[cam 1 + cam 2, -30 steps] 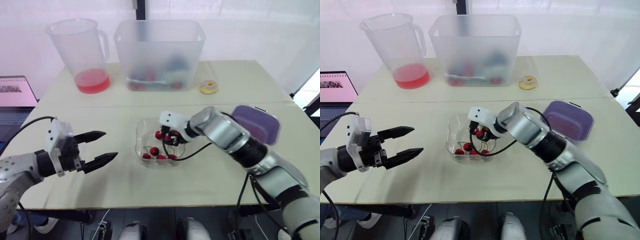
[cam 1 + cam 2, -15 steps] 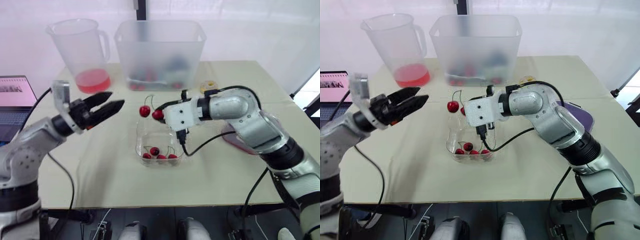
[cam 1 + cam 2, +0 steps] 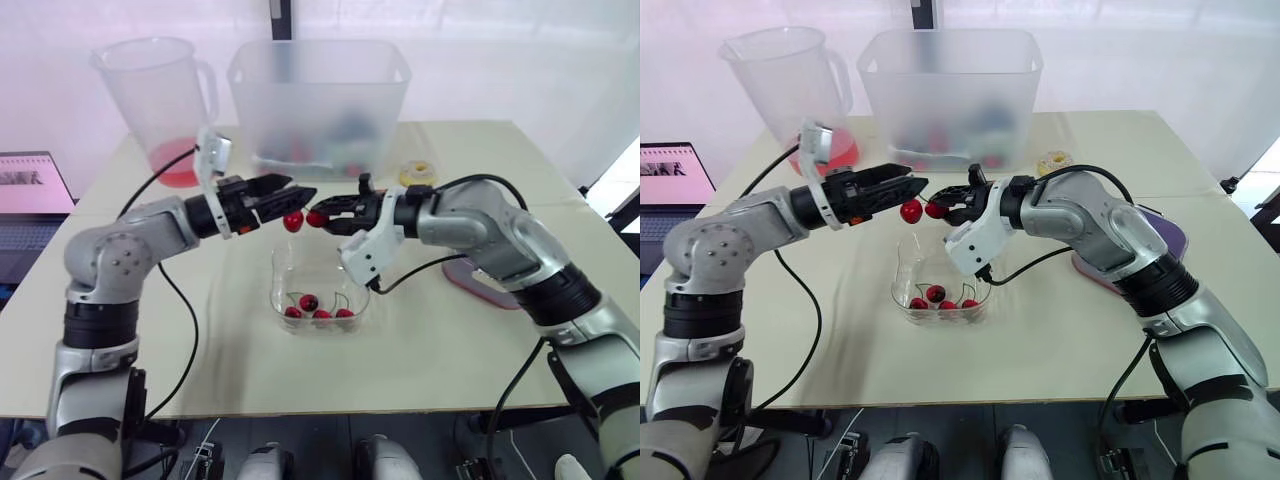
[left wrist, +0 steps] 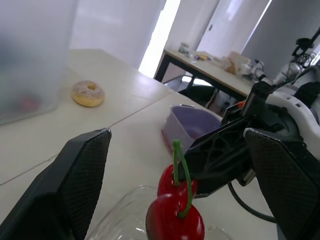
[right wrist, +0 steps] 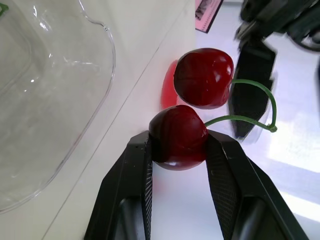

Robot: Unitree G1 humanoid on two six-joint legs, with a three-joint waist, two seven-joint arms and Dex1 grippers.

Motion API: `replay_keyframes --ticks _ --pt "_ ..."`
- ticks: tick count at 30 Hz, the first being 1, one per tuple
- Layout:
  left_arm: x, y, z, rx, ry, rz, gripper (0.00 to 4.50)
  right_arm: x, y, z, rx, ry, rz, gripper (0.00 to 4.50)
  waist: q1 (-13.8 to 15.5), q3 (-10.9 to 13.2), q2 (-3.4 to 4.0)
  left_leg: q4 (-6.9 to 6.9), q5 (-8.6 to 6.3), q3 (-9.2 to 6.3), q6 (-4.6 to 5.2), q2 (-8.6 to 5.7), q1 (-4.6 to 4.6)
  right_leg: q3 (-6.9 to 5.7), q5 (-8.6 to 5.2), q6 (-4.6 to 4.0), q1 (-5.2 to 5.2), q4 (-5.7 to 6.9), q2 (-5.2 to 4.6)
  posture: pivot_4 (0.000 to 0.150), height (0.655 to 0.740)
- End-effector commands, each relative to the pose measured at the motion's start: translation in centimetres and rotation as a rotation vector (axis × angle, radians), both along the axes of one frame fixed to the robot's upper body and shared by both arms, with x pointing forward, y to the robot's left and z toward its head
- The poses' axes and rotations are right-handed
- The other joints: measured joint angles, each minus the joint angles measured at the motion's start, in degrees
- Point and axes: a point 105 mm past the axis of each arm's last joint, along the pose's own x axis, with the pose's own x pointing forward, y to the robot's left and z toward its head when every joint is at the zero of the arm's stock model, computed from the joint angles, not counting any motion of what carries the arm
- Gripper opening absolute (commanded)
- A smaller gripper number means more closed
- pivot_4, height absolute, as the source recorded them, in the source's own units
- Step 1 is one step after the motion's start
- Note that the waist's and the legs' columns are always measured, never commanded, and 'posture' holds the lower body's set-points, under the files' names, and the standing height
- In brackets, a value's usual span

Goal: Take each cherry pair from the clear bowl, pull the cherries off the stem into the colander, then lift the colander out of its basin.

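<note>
My right gripper (image 5: 178, 142) is shut on one cherry (image 5: 178, 135) of a pair; the second cherry (image 5: 203, 77) hangs free on the green stem. The pair (image 3: 305, 219) is held above the clear bowl (image 3: 280, 275), which holds several more cherries (image 3: 318, 313). My left gripper (image 4: 176, 134) is open, its fingertips (image 3: 300, 190) just above and left of the free cherry (image 3: 293, 221), without touching it. The purple colander (image 3: 1160, 228) sits to the right, partly hidden by my right arm.
At the back stand a pitcher with red liquid (image 3: 165, 100) and a large translucent tub (image 3: 320, 100). A small donut (image 3: 418, 173) lies beside the tub. A laptop (image 3: 30, 200) sits at the left edge.
My left gripper has swung right and now reaches the cherry pair. The right gripper turned its wrist and still holds the pair above the bowl.
</note>
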Motion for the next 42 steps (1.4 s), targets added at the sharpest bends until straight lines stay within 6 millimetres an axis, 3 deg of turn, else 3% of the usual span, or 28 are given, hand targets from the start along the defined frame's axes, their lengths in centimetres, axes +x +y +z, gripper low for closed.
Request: replay_keyframes --ticks 1,4,11,21,24,26,37,40,42 --pt "0.0 -0.5 1.1 0.0 -0.039 0.001 4.5 -0.3 0.0 1.9 0.038 -0.059 0.014 1.53 0.0 0.0 0.0 0.01 0.0 -0.01 0.0 0.01 0.0 -0.01 0.0 0.0 0.0 0.0 0.01 0.15 0.6886" --pt "0.0 -0.8 0.8 0.01 -0.033 -0.005 3.57 -0.2 -0.1 1.9 0.035 -0.058 0.009 1.45 0.0 0.0 0.0 0.0 0.0 -0.01 0.0 0.02 0.0 0.0 0.0 0.0 0.0 0.0 0.01 0.15 0.6886" --pt "-0.6 -1.0 1.7 -0.013 -0.05 -0.027 0.05 -0.4 0.0 1.4 0.032 -0.031 0.018 1.45 0.1 0.0 0.0 0.03 0.0 -0.01 0.0 0.01 0.0 0.0 0.0 0.0 0.02 0.0 -0.01 0.15 0.6886" --pt "-1.0 -0.4 1.2 -0.002 -0.037 -0.025 0.05 -0.2 -0.1 1.2 0.024 -0.017 0.016 1.45 0.0 0.0 0.0 0.03 0.0 -0.02 0.0 0.01 0.0 -0.01 0.0 0.0 0.02 0.01 0.0 0.15 0.6886" --pt "-1.0 -0.3 1.1 0.004 -0.037 -0.016 0.96 -0.2 -0.1 1.3 0.028 -0.014 0.015 1.45 0.0 0.0 0.0 0.04 0.0 -0.03 0.0 0.01 0.0 0.0 0.0 0.0 0.02 0.01 0.0 0.15 0.6886" --pt "-0.9 -0.2 1.2 0.005 -0.038 -0.011 1.86 -0.2 -0.1 1.2 0.027 -0.011 0.014 1.45 0.0 0.0 0.0 0.04 0.0 -0.02 0.0 0.01 0.0 -0.01 0.0 0.0 0.02 0.01 0.0 0.15 0.6886" --pt "-0.5 -0.1 1.8 -0.014 -0.036 -0.004 1.86 -0.1 0.0 0.7 0.04 0.033 0.017 1.45 0.0 0.0 0.0 0.05 0.0 -0.03 0.0 0.01 0.0 -0.01 0.0 0.0 0.03 0.01 0.0 0.15 0.6886" --pt "-0.4 0.1 1.4 0.01 -0.031 0.0 1.07 0.0 -0.2 0.5 0.032 0.031 0.013 1.45 0.0 0.0 0.0 0.05 0.0 -0.03 0.0 0.01 0.0 -0.01 0.0 0.0 0.03 0.02 0.0 0.15 0.6886" --pt "-0.5 0.1 1.2 0.022 -0.027 -0.007 0.06 0.0 -0.2 0.5 0.033 0.03 0.013 1.45 0.0 0.0 0.0 0.05 0.0 -0.03 0.0 0.01 0.0 -0.01 0.0 0.0 0.03 0.02 0.0 0.15 0.6886"
